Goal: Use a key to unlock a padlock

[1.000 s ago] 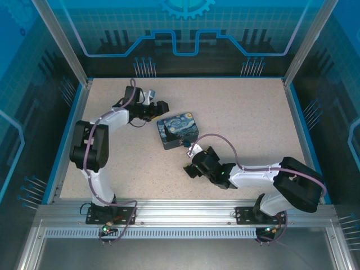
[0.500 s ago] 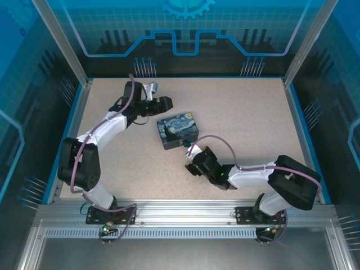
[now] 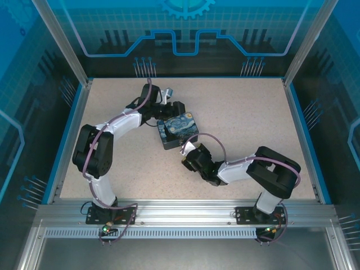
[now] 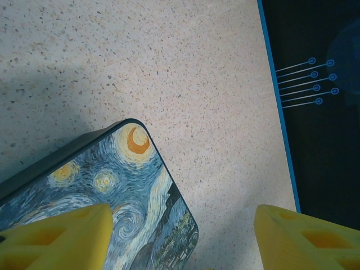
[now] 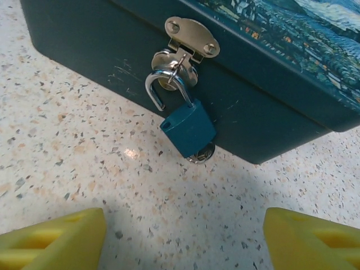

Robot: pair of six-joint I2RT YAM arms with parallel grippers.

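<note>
I have both arms in on the box (image 3: pixel 178 131); the left gripper (image 4: pixel 180 239) has its jaws spread wide and holds nothing, one yellow finger (image 4: pixel 56 236) sitting over the painted lid and the other out over bare table (image 4: pixel 214 84), so the box's corner lies between them; the right gripper (image 5: pixel 181 239) is also spread wide and empty, looking at the box's front wall. The padlock (image 5: pixel 188 128), a small teal one, hangs straight ahead of the right jaws and centred between them, well clear of both fingers; its shackle (image 5: pixel 163 81) runs through the hasp (image 5: pixel 191 34), and one leg seems to end short of the body, so I judge it may already be sprung, though I cannot be sure. A small round silvery piece under the body, touching the table, I take for the key (image 5: pixel 201 153); whether it sits in the lock I cannot tell. What worries me: the padlock dangles freely, so a finger arriving off-centre could swing it aside or knock the key loose; pushing forward with the right arm could slide the box unless the left jaws clamp it first; and the left grip is near a corner, so closing there could twist the box instead of pinning it.
</note>
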